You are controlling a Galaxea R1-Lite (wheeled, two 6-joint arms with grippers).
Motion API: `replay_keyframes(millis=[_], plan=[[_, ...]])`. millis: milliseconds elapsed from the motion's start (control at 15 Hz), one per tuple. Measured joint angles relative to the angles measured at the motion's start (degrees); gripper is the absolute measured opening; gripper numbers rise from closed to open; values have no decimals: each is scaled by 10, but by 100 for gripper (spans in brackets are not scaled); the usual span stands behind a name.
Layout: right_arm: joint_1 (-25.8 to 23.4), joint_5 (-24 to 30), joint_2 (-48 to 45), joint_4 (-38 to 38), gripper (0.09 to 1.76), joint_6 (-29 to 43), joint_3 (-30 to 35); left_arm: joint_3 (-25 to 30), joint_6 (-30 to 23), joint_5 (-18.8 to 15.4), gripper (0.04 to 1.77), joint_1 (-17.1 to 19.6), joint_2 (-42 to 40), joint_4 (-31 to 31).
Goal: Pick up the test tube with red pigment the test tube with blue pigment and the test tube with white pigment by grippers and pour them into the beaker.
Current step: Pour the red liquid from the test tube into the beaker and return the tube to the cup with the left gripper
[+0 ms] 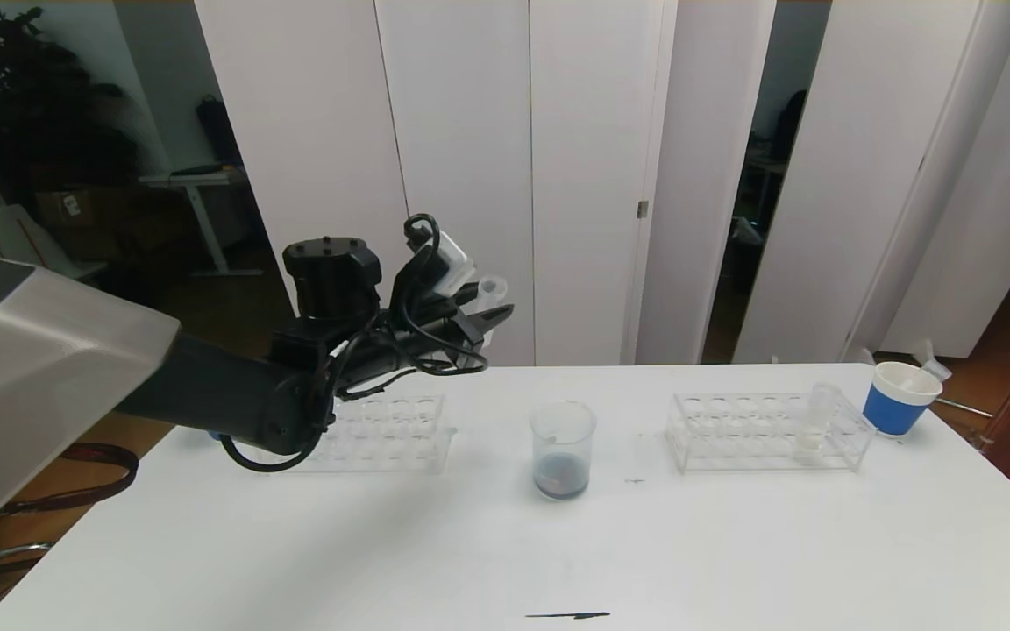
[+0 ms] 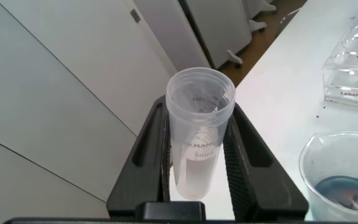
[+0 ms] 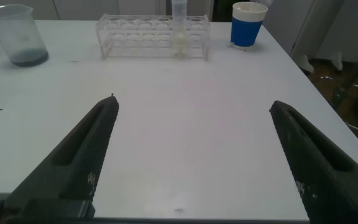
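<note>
One beaker (image 1: pixel 563 449), two clear racks, one blue-banded paper cup (image 1: pixel 899 397) and two tubes show on one white table (image 1: pixel 505 543).

Nearest, the right gripper (image 3: pixel 191 162) hangs low over the table's near right part with its fingers spread wide, holding nothing. The beaker stands mid-table with dark liquid at its bottom.

The left gripper (image 1: pixel 480 322) is raised above the left rack (image 1: pixel 382 431), up and to the left of the beaker, pinching an empty-looking clear tube (image 2: pixel 201 134).

The test tube with white pigment (image 1: pixel 816 419) stands in the right rack (image 1: pixel 768 429), far from both grippers; the cup is just beyond.

White panels (image 1: pixel 470 158) stand behind the table, with a plant (image 1: pixel 23 96) far left.
</note>
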Motion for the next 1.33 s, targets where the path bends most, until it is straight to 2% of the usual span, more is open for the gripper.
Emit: replay_keyframes(millis=[67, 133, 267, 333, 467, 667, 733, 867, 1000, 1333], plan=[[0, 0, 0, 0, 174, 0, 0, -7, -42, 10, 59, 3, -22, 62], [0, 0, 0, 0, 174, 0, 0, -16, -81, 36, 59, 4, -42, 117], [0, 0, 0, 0, 174, 0, 0, -38, -164, 113, 59, 5, -75, 208], [0, 0, 0, 0, 174, 0, 0, -46, -211, 145, 59, 5, -88, 233], [0, 0, 0, 0, 174, 0, 0, -49, -281, 217, 59, 5, -106, 260], [0, 0, 0, 0, 174, 0, 0, -21, -297, 356, 59, 6, -119, 257], [0, 0, 0, 0, 174, 0, 0, -8, -298, 387, 59, 9, -120, 249], [0, 0, 0, 0, 174, 0, 0, 23, -297, 406, 59, 20, -126, 210], [0, 0, 0, 0, 174, 0, 0, 52, -293, 407, 59, 45, -130, 161], [0, 0, 0, 0, 174, 0, 0, 74, -290, 409, 59, 135, -127, 61]])
